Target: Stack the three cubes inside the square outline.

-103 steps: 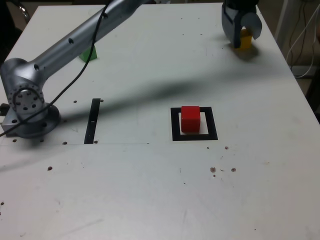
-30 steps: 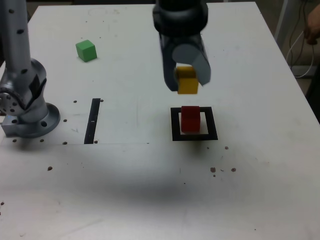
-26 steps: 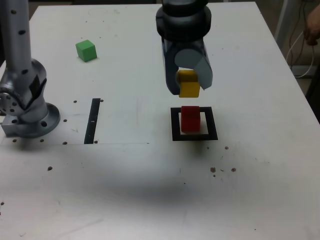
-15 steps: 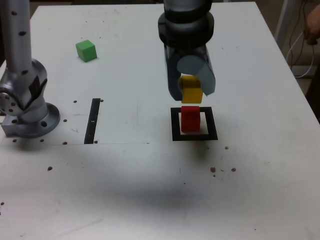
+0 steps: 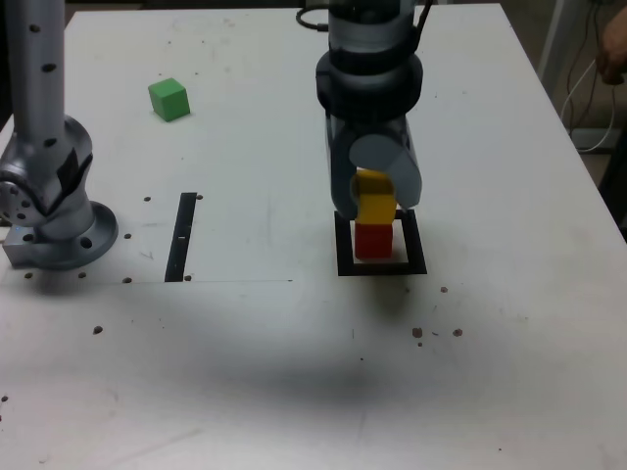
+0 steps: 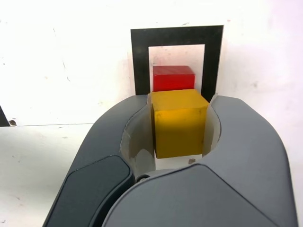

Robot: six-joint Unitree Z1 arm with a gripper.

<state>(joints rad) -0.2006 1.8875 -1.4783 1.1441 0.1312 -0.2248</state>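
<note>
Hand (image 5: 375, 201) clenched on the yellow cube (image 5: 374, 195), pointing down over the square outline (image 5: 381, 266). In the wrist view the yellow cube (image 6: 179, 122) sits squeezed between both fingers (image 6: 135, 135), side faces touching the pads. Red cube (image 5: 372, 240) right under the hand, inside the outline on its pale centre. Yellow looks to sit on or just above the red top; can't tell if they touch. From the wrist view the red cube (image 6: 173, 78) shows past the far edge of the yellow one, so the two aren't fully lined up from that angle; black frame (image 6: 176, 37) visible round it.

Green cube (image 5: 168, 99) well apart from the hand, far off toward the exterior view's left and further back on the worktop (image 5: 490, 372), lying alone. Thin black strip (image 5: 181, 236) lies flat between the hand and the arm base (image 5: 54, 211), on the exterior view's left of the outline. Small dark specks scattered on the worktop nearer the camera than the hand.
</note>
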